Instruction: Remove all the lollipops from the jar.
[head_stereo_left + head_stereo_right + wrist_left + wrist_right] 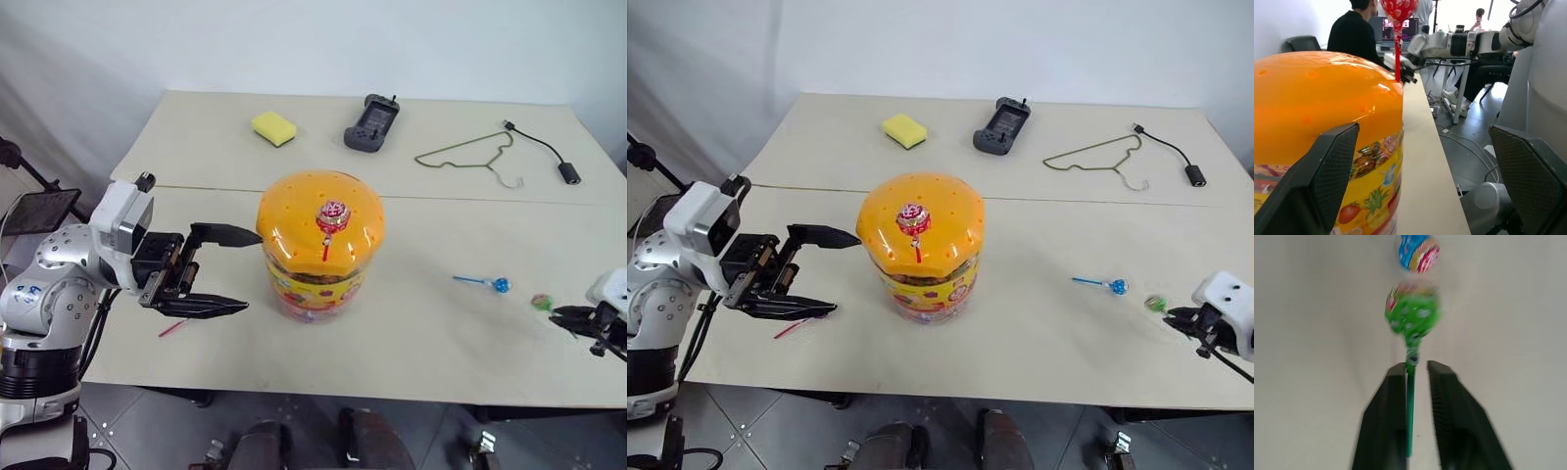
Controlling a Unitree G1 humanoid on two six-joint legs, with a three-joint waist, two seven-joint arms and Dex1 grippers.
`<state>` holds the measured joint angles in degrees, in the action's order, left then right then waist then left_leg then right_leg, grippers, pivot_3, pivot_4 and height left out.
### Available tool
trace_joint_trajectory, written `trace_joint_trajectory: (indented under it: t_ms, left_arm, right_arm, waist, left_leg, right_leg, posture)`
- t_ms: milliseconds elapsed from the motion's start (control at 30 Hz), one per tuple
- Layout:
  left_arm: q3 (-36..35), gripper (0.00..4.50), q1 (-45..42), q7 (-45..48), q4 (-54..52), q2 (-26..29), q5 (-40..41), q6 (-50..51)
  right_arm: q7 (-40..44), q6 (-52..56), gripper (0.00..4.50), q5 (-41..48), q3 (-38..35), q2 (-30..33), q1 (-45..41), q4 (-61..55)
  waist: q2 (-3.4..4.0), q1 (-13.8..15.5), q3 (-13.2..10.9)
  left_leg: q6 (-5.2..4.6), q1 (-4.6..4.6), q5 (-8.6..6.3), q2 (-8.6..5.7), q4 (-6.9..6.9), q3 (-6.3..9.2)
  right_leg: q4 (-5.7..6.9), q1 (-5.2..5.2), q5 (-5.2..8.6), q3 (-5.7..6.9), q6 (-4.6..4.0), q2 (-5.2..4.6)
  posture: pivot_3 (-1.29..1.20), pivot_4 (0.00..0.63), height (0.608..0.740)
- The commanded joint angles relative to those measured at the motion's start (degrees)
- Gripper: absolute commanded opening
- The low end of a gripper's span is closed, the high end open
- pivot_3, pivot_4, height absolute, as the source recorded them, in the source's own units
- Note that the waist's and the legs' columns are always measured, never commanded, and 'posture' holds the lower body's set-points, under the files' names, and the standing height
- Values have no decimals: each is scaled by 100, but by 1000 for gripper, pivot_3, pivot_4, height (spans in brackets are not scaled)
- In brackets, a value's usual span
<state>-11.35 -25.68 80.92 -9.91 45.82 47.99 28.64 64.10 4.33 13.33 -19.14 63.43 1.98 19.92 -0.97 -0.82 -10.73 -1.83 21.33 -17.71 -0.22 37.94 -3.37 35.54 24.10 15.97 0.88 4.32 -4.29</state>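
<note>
Jar in the middle of the table, one red-pink lollipop standing in its orange lid.

From my seat the jar is a squat clear tub with a yellow picture label, its domed lid dotted with holes. My left gripper hangs just left of the jar, spread wide and empty. If it closes off-centre, I think it could shove the jar or tip it. My right gripper sits well right of the jar, near the table's front edge. It is slack, its gap wider than the green lollipop's stick lying between the fingers. That round head could roll over the edge. The blue lollipop lies right of the jar, just short of the green one.
</note>
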Motion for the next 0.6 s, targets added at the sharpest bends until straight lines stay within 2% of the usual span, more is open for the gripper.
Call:
trace_joint_trajectory:
  t_ms: [33, 167, 267, 367, 467, 600]
  left_arm:
    - [-270, 4500, 90, -18, -177, 127, 75, -50]
    - [-613, 4500, 205, -247, -168, 151, 337, 184]
    - [-1047, 4500, 326, -581, 6, 110, 774, 588]
    - [-1490, 4500, 560, -911, 160, 44, 1318, 1078]
    - [-1676, 4500, 697, -1182, 139, -45, 1617, 1322]
    - [-1826, 4500, 1223, -1240, 58, -277, 1496, 1118]
  right_arm:
    - [132, -203, 2068, 155, -156, -35, -146, -56]
    - [579, -75, 3284, 1027, -435, -309, -415, -690]
    - [785, 597, 3284, 2071, -566, -533, -660, -1831]
    - [417, 1452, 3284, 3292, -313, -826, -1168, -3357]
    - [195, 1820, 3284, 3733, -44, -1044, -1543, -4093]
    - [32, 2471, 3284, 4402, 710, -1262, -2443, -4836]
  waist:
    - [0, -5, 0]
    - [0, -22, 0]
    - [1, -74, -1]
    - [6, -100, -3]
    - [5, -67, -4]
    - [4, -1, -6]
  left_leg:
    - [1, 0, 0, 1, 0, 0]
    - [2, -1, -1, 4, -1, 4]
    - [3, -1, -1, 6, -1, 7]
    - [8, -7, -3, 12, -6, 13]
    - [17, -6, -4, 15, -7, 29]
    - [16, 7, -11, 6, -8, 41]
  right_leg:
    - [0, 0, 0, 1, 0, 0]
    - [0, 0, 1, 4, -2, 0]
    - [3, 0, 1, 4, -1, 0]
    - [11, 0, 1, 8, -1, 1]
    - [12, 2, 1, 21, -1, 1]
    - [-5, 2, 3, 30, -6, -12]
  posture:
    - [0, 150, 740]
    - [0, 150, 740]
    - [0, 150, 740]
    - [0, 150, 740]
    - [0, 150, 740]
    - [0, 150, 740]
